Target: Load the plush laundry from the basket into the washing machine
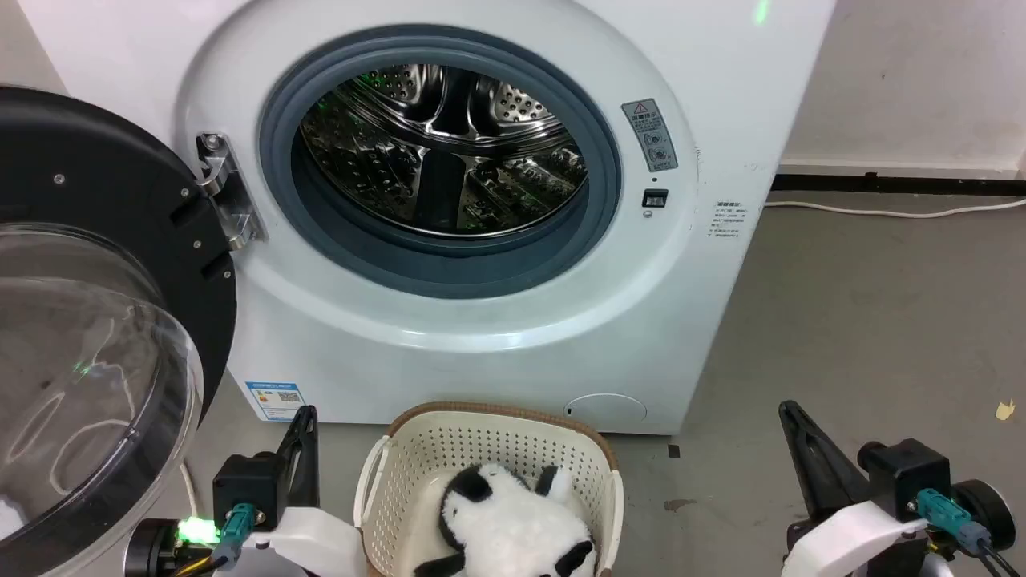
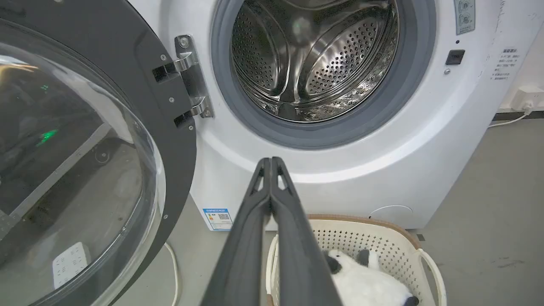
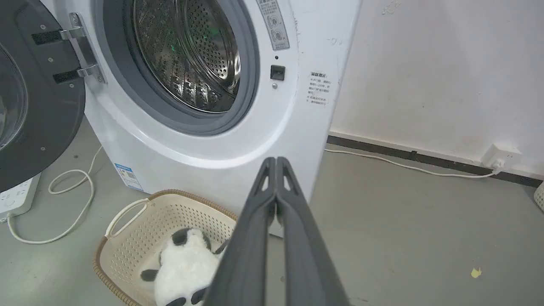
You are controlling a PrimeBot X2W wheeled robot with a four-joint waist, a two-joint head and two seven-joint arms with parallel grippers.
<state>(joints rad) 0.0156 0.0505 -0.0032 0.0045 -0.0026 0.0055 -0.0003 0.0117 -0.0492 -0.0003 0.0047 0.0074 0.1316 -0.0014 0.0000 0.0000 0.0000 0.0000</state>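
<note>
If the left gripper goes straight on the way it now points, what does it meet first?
Probably the white front of the washer, just below the grey ring, not the drum. The shut left gripper aims there in its wrist view; depth is unclear.

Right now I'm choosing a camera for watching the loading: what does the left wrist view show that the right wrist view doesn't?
Left wrist view: the left gripper, shut; the door's clear dome across its left half; and a round cover low on the washing machine. Right wrist view: the right gripper, shut, and a yellow scrap on the floor. Both: the open steel drum and the cream basket with the panda plush toy inside.
</note>
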